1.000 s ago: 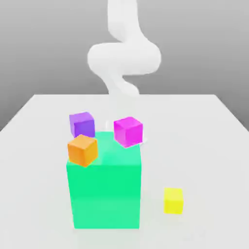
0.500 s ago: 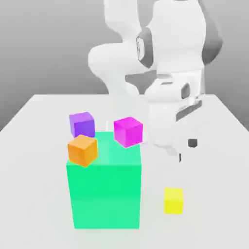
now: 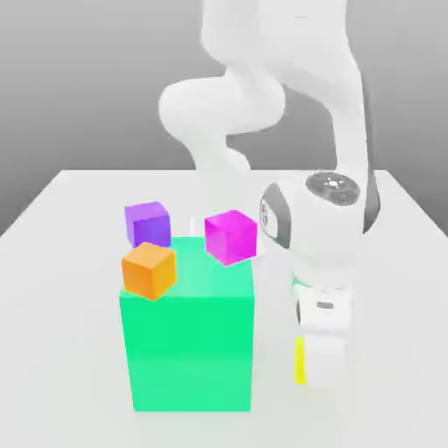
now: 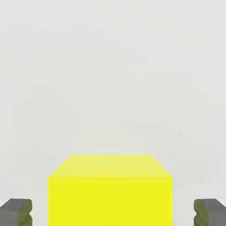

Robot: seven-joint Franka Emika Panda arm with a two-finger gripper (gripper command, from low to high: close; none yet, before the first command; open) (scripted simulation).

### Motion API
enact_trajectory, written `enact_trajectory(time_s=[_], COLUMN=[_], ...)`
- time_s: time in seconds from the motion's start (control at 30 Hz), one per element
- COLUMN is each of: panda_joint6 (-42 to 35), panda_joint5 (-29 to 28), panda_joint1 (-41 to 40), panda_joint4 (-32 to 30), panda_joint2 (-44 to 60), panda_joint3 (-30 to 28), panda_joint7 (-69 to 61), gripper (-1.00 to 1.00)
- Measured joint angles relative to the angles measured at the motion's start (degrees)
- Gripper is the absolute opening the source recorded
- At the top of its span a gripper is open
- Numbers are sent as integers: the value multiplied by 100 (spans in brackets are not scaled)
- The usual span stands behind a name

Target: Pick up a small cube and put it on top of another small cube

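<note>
Where half a second earlier it hung above, the gripper [image 4: 113, 212] has dropped over the yellow cube [image 3: 300, 360] at the exterior view's lower right, fingers [image 4: 16, 212] spread wide either side (clear gaps remain). White table [image 3: 70, 289], grey backdrop; the green block [image 3: 188, 341] hasn't moved.

My pincer works over a plain white table [image 3: 79, 262], matte and evenly lit, with only faint soft shadows. Behind the table's far edge stands a bare grey backdrop [image 3: 79, 79], lighter toward the top.
</note>
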Motion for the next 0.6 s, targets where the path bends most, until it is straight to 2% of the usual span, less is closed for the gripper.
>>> enact_trajectory(time_s=[0.1, 0.2, 0.33, 0.6], panda_joint6=[75, -212, -854, -2721], panda_joint5=[12, -80, -265, -848], panda_joint1=[-24, 46, 65, -84], panda_joint4=[18, -46, -196, 348], panda_joint2=[100, -255, -1048, -2078], panda_joint3=[28, -65, -128, -207], panda_joint7=[-5, 56, 196, 1607], gripper=[-100, -100, -100, -100])
